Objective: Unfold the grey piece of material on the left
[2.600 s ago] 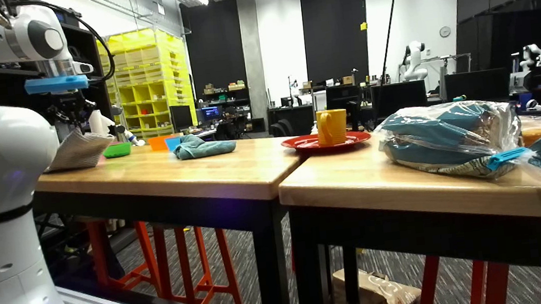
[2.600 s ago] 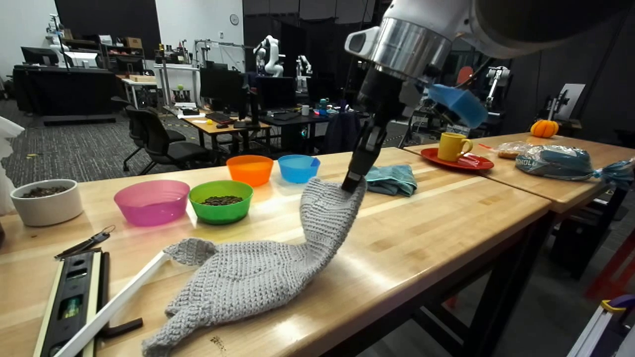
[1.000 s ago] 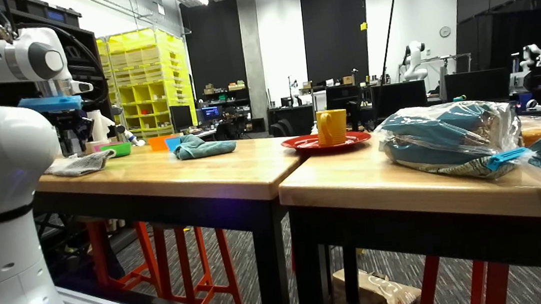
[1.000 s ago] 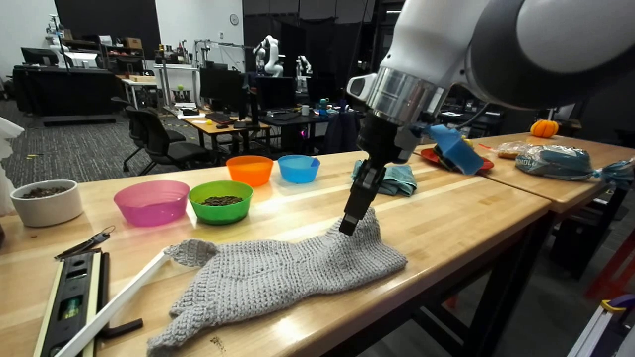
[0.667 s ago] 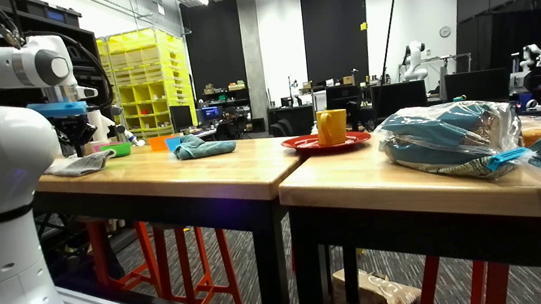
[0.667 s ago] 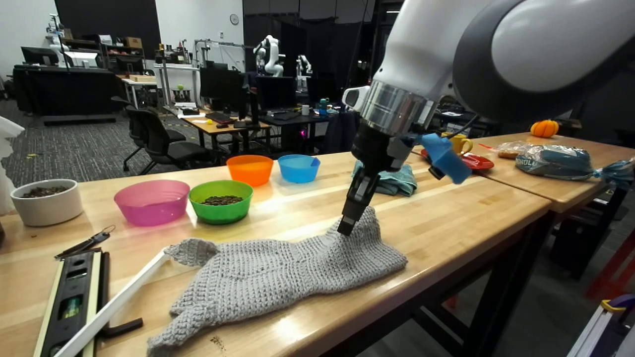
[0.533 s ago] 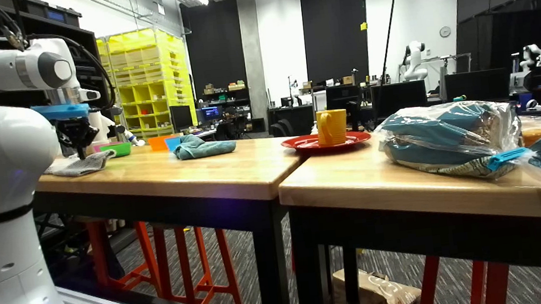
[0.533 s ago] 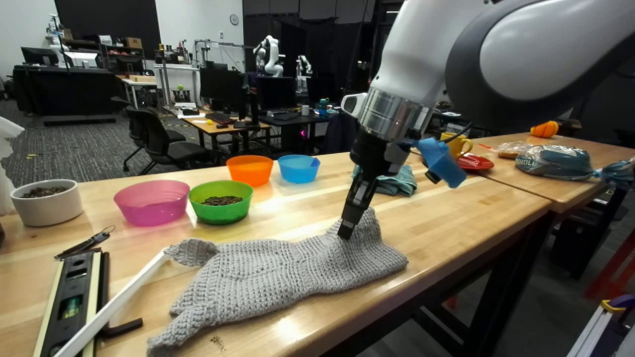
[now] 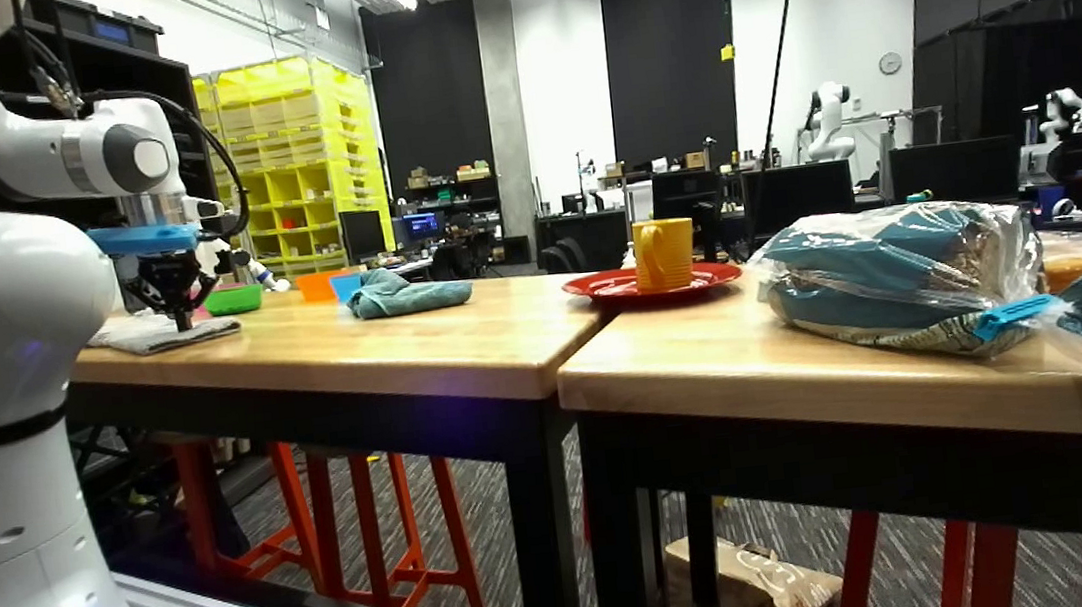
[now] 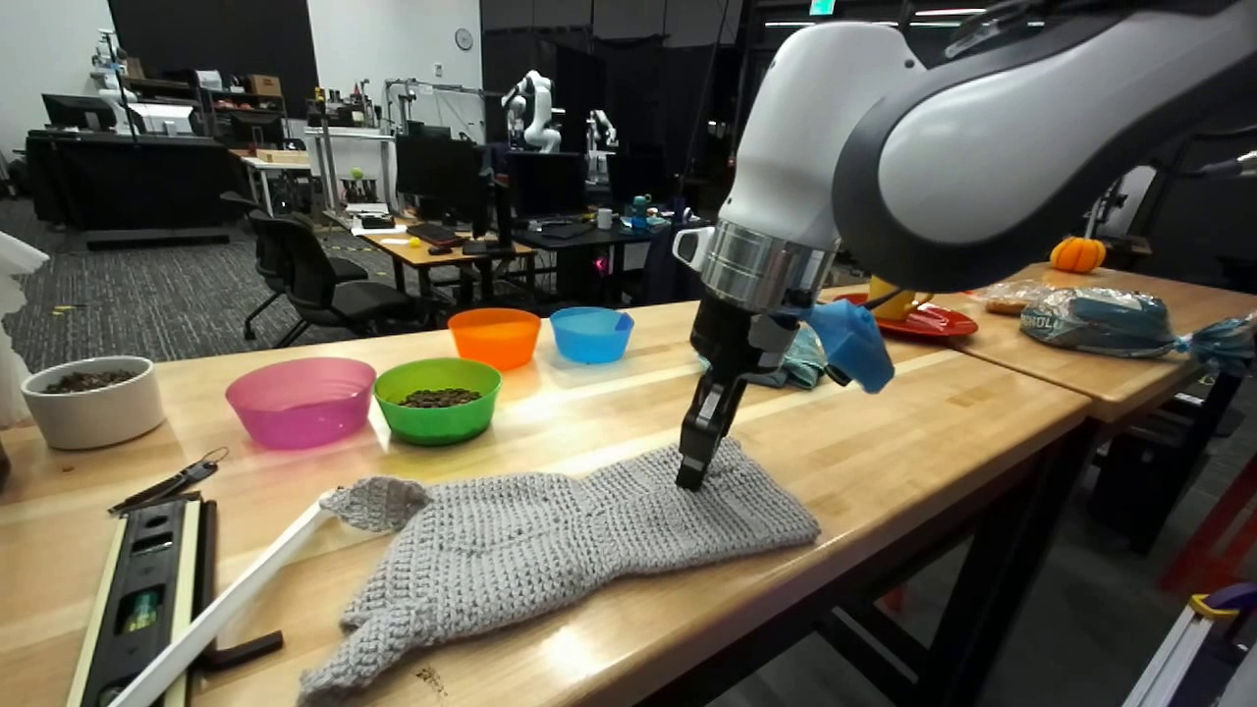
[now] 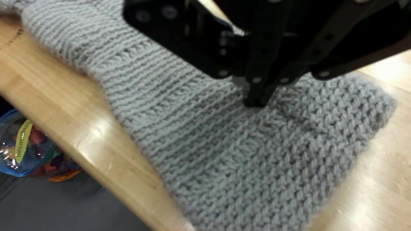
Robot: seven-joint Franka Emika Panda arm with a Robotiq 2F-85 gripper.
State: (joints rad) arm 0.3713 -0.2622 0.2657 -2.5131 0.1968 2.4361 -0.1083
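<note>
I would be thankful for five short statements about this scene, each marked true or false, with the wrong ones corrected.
1. The gripper points down at the grey knitted piece. True.
2. The grey knitted piece hangs in the air. False: it lies on the wooden table.
3. A yellow mug stands upright on the red plate. True.
4. The gripper's jaws are spread wide. False: in the wrist view they are closed together.
5. The green bowl holds dark pellets. True.
</note>
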